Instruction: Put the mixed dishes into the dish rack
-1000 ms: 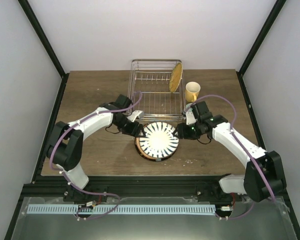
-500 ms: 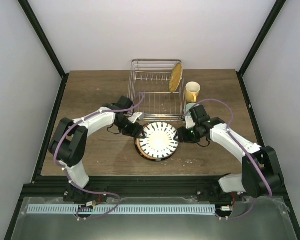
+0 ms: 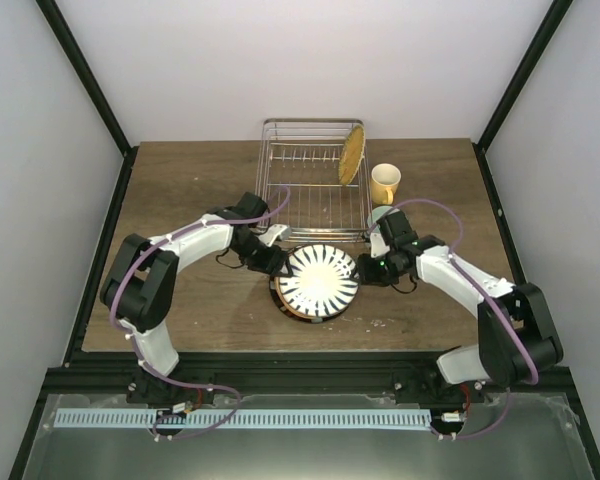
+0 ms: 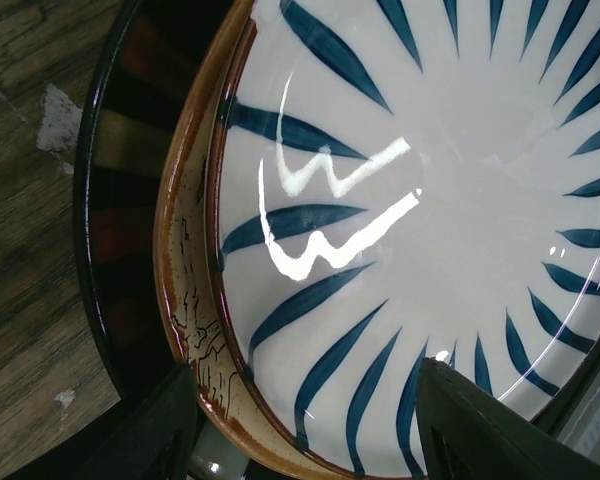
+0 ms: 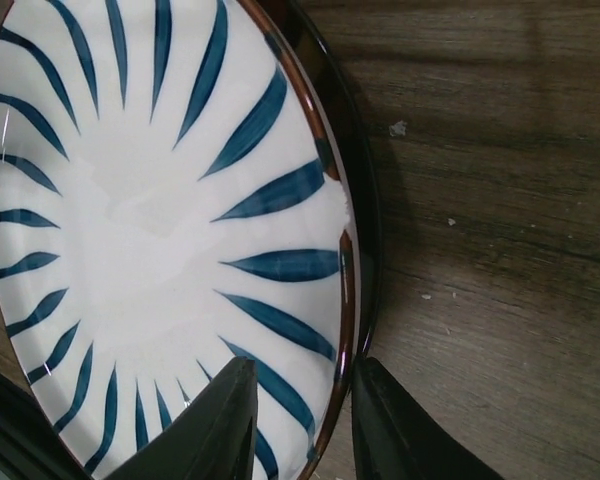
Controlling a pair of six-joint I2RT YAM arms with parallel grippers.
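The wooden surface (image 3: 180,200) carries the wire rack (image 3: 305,205) at its far middle. Near the rack, at the centre of the surface, the striped plate (image 3: 320,279) lies face up on a tan, brown-rimmed plate on top of the dark plate (image 4: 105,260), whose rim shows past it on the left and near sides. None of these plates is in the rack.

The woven plate (image 3: 352,155) stands on edge in the rack's far right corner, leaning slightly. The yellow mug (image 3: 385,184) sits upright on the surface just right of the rack. The mint bowl (image 3: 380,214) is just near of the mug, mostly hidden by the right arm.

The left gripper (image 4: 305,380) is at the striped plate's left edge. Its fingers are spread wide, and the plate's rim runs between them without touching either.

The right gripper (image 5: 303,365) is at the plate's right edge. Its gap is narrow, with one finger over the plate's face and the other outside the rim. A strip of plate shows between the inner finger and the rim, so it is not clamped.
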